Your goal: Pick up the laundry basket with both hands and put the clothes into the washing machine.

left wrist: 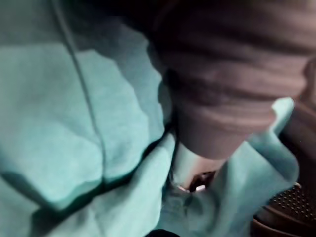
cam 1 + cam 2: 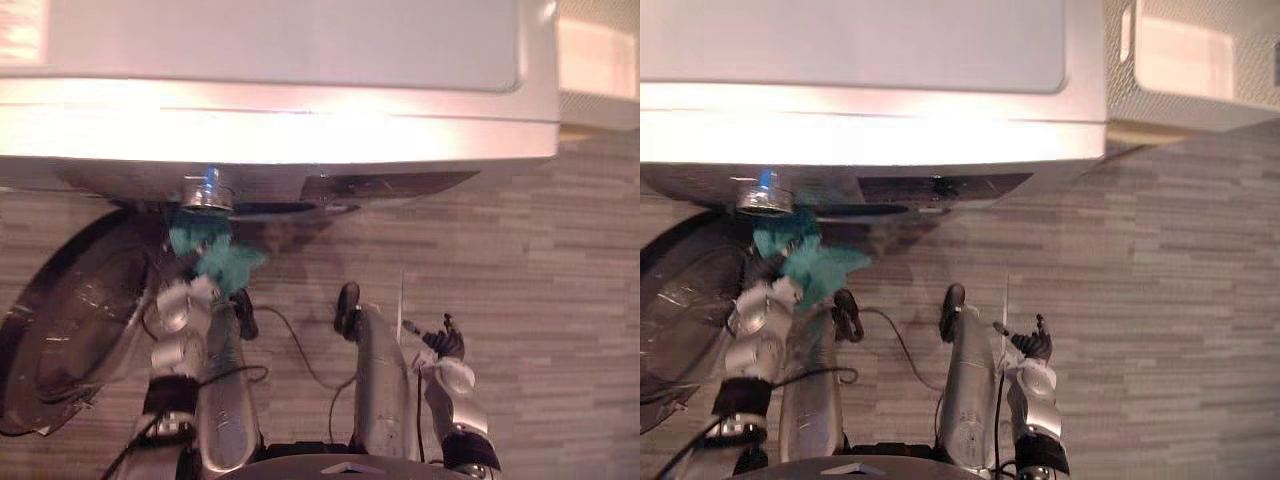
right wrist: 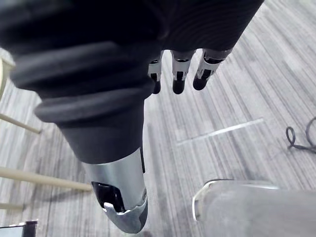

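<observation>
Your left hand [image 2: 180,310] is up at the front edge of the white, flat-topped washing machine [image 2: 280,110]. It stands just below the dark mouth, beside the round dark-glass door [image 2: 70,320] that hangs open toward the machine's left corner. The bunched teal fabric garment [image 2: 215,255] sits on that hand and reaches up to the mouth. In the left wrist view the thumb [image 1: 195,170] presses into a fold of it, so I judge the hand is clamped on the cloth.

The step is feeding the garment in. Push the hand forward and slightly up, so the whole bundle passes the lip before you let go. Loose teal corners droop to the right, away from the door, and any left outside would likely slide back out or catch when the door swings. A dark perforated surface [image 1: 286,210] shows past the cloth, probably the drum, so you look close to the mouth. Uncurl the thumb only once the cloth lies on it, then draw straight back, clear of the door's rim.

Your right hand [image 2: 450,365] hangs low over the grey plank floor [image 2: 520,300], fingers loose and holding nothing. The white perforated laundry basket [image 2: 1120,60] stands beside the machine's right edge, well apart from both hands.
</observation>
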